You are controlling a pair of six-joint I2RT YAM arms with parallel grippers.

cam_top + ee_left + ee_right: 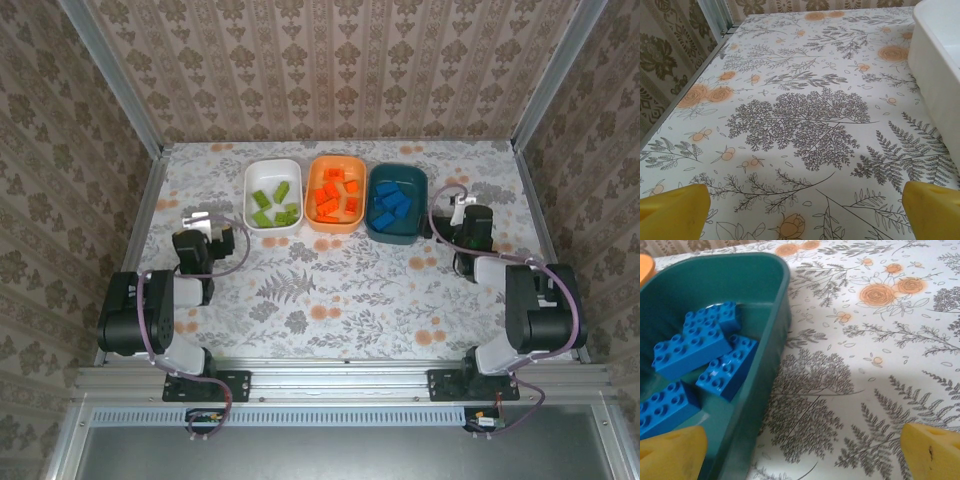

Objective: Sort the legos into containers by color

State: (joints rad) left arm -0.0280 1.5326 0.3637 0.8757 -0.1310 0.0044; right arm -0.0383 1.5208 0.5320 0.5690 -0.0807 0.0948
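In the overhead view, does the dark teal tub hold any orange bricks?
No, the dark teal tub holds only blue bricks; the orange bricks lie in the orange tub beside it.

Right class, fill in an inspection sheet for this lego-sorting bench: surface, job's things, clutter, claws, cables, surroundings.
Surface: floral tablecloth.
Job's things: green bricks in white tub, orange bricks in orange tub, blue bricks in teal tub.
Clutter: nothing seen.
Claws: left claw open near white tub; right claw open beside teal tub.
Cables: purplish cables loop behind each claw.
Surroundings: wallpapered walls, aluminium frame.
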